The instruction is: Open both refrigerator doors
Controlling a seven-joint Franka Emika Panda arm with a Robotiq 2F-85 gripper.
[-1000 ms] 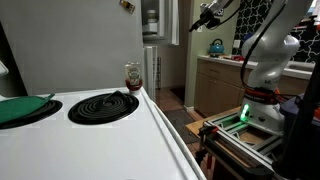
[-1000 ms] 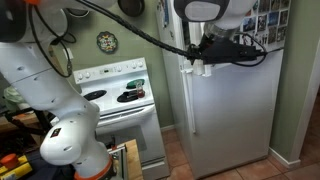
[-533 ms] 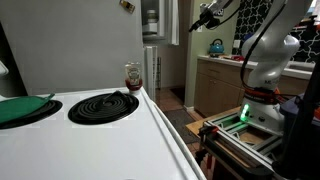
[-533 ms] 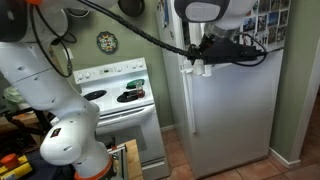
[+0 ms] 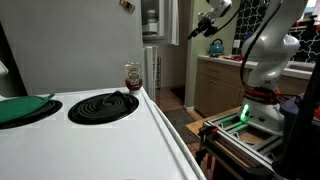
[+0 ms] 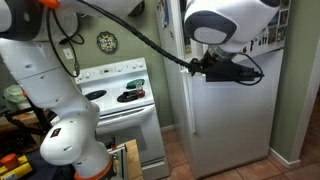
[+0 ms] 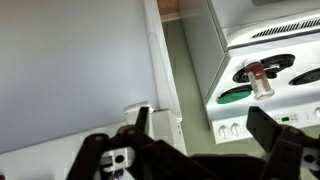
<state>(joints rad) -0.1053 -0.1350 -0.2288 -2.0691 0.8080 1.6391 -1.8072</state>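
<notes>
The white fridge stands right of the stove. Its longer lower door (image 6: 235, 125) looks shut. The shorter upper door (image 6: 270, 52) is mostly hidden behind my arm. My gripper (image 6: 198, 68) is at the doors' left edge, level with the seam between them, and also shows in an exterior view (image 5: 198, 29). In the wrist view a flat door panel (image 7: 70, 70) fills the left; I cannot tell which door it is. My gripper (image 7: 200, 135) is open, with a white handle end (image 7: 172, 127) between the fingers, close to the left one.
The fridge's plain side wall (image 5: 70, 45) rises behind the white stove (image 6: 120, 95). A small bottle (image 5: 132, 75) stands by a coil burner (image 5: 105, 105). A kettle (image 5: 216, 46) sits on the far counter. My arm's base (image 6: 70, 140) stands before the stove.
My gripper has dropped slightly and turned at the doors' left edge, and the arm's big white joint has swung across the upper door. Both doors stay as they were.
</notes>
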